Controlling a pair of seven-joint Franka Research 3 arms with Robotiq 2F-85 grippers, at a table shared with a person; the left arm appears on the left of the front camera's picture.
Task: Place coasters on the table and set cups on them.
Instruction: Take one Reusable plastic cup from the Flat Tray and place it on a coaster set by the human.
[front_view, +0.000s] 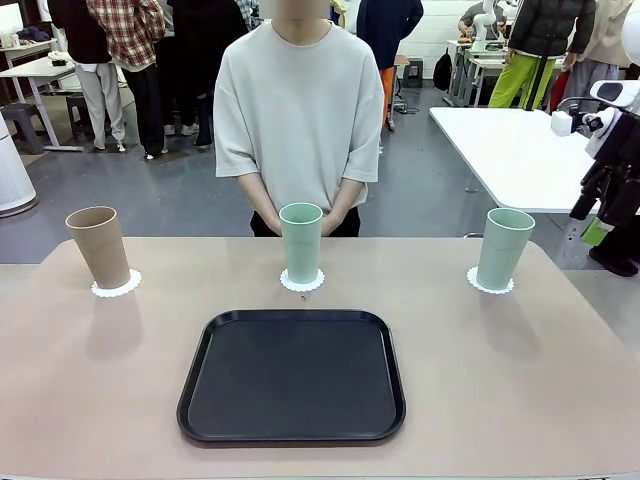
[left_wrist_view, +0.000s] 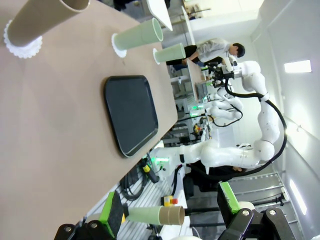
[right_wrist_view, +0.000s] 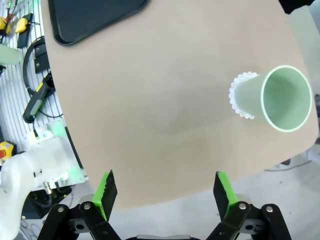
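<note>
Gaping wide: L fingers (left_wrist_view: 170, 212); R fingers (right_wrist_view: 163, 192); both empty

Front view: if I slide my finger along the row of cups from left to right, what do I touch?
Brown cup on its coaster → middle green cup on its coaster → right green cup on its coaster.

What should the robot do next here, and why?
Probably nothing more than holding both arms back. All three cups, the tan cup, the middle green cup and the right green cup, stand upright on white coasters on the table. The left gripper and right gripper are open and hold nothing, so the job looks done.
</note>
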